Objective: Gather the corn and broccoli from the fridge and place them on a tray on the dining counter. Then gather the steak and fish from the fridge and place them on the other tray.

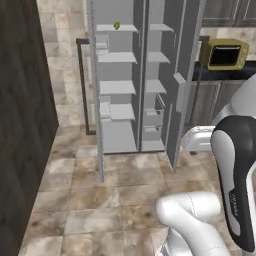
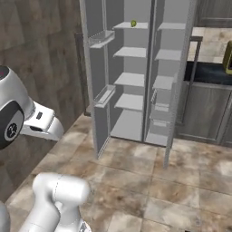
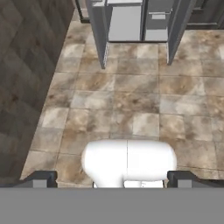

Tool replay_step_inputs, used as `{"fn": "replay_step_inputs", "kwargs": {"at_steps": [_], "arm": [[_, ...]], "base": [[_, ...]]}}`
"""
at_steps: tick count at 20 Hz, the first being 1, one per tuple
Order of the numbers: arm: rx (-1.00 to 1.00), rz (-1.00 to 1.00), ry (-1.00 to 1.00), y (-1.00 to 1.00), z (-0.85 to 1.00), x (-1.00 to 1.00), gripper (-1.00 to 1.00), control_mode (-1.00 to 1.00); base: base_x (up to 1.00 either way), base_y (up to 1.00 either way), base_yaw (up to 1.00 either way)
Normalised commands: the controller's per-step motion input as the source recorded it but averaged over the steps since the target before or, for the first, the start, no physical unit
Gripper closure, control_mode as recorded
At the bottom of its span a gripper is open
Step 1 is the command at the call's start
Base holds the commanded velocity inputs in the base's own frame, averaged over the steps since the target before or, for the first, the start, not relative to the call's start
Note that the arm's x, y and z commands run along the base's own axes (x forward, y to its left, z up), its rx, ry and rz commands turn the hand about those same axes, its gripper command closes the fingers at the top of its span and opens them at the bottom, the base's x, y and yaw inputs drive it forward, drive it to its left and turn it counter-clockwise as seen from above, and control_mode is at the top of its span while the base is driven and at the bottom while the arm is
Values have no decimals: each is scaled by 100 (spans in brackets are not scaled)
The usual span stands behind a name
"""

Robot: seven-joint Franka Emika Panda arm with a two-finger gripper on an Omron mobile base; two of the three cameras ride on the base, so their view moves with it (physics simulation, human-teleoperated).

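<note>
The fridge [image 1: 120, 137] [image 2: 129, 123] stands ahead with both doors swung wide, its grey walls and pale shelves showing. One small yellow-green item [image 1: 116, 25] [image 2: 133, 23] sits on the top left shelf; it is too small to tell whether it is the corn or the broccoli. The other shelves look bare. In the hand view my gripper [image 3: 113, 179] points down at the tiled floor a few tiles short of the fridge [image 3: 124, 22]. Its fingertips [image 3: 43, 178] stand far apart, open, with nothing between them. Steak, fish, trays and dining counter are out of view.
A dark wood-grain wall [image 1: 20, 125] runs along the left. Right of the fridge is a dark cabinet run [image 2: 204, 108] with a yellow microwave [image 1: 227, 54] on top. The open doors [image 1: 177, 100] [image 2: 97, 90] jut out over the tiled floor [image 1: 100, 200].
</note>
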Motion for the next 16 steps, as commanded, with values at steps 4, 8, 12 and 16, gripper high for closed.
{"fn": "replay_step_inputs", "kwargs": {"at_steps": [4, 8, 12, 16], "arm": [[0, 0, 0, 0, 0, 0, -100, 100], [0, 0, 0, 0, 0, 0, -100, 100], [0, 0, 0, 0, 0, 0, -100, 100], [0, 0, 0, 0, 0, 0, -100, 100]], "base": [[100, -17, 0], [95, -10, 0], [75, -15, 0], [86, -5, 0]]}}
